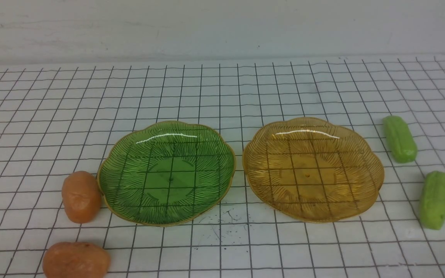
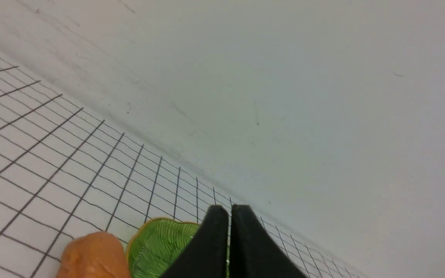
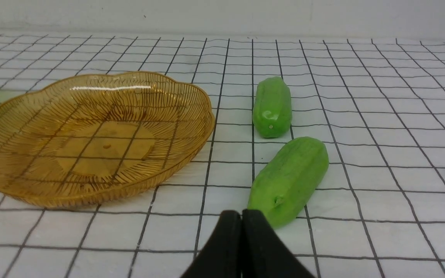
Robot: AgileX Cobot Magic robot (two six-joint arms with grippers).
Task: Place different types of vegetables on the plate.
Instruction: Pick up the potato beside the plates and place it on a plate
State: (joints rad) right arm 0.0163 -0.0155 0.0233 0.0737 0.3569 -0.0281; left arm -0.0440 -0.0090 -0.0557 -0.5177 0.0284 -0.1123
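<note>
- Reading this as zero progress: both plates are bare and all four vegetables lie on the gridded table (image 1: 222,88).
- Layout: green plate (image 1: 166,173) left of centre, amber plate (image 1: 313,170) right of centre, rims just beside each other with no overlap.
- On the left, the far potato (image 1: 81,197) is touching or nearly touching the green plate's rim. The near potato (image 1: 76,260) lies just in front of it, at the front view's bottom edge.
- On the right, the far cucumber (image 1: 399,139) and near cucumber (image 1: 435,199) lie apart from each other, both off the amber plate.
- The left gripper (image 2: 229,216) has its fingers pressed together with nothing between them. It is raised over the table, with one potato and the green plate's rim under it.
- The right gripper (image 3: 241,218) is likewise closed and empty. It is raised and, in its wrist view, just short of the near cucumber's end.
- Neither arm shows in the front view.
- Remaining: everything. Each gripper has to open before any pick, and the nearest targets look like a potato for the left and the near cucumber for the right.
- I can't tell from here which plate takes what.
</note>
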